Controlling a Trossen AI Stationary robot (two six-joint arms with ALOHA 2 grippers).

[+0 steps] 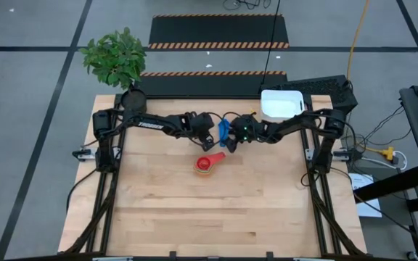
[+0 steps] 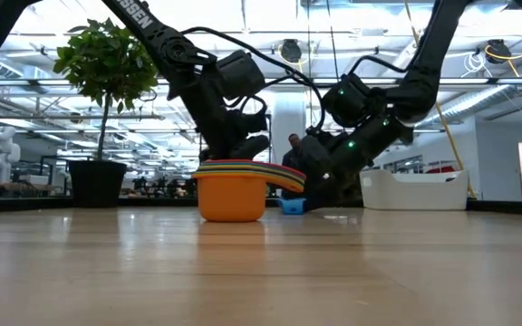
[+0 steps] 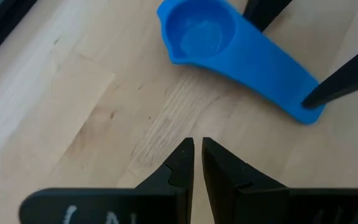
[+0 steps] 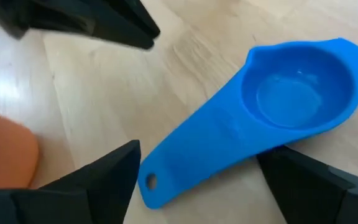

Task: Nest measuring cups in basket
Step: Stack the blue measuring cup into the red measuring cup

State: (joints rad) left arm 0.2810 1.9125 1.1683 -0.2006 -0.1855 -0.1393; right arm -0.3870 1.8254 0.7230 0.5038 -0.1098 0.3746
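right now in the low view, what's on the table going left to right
plant pot → stack of nested cups, orange at the bottom → blue measuring cup → white basket

white "trossen" lettering on the left arm [image 1: 148, 124].

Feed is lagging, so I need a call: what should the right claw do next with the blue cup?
Probably close. The right claw stands open astride the handle of the blue cup, which lies flat on the table, apart from the nested stack. The left claw waits shut beside it.
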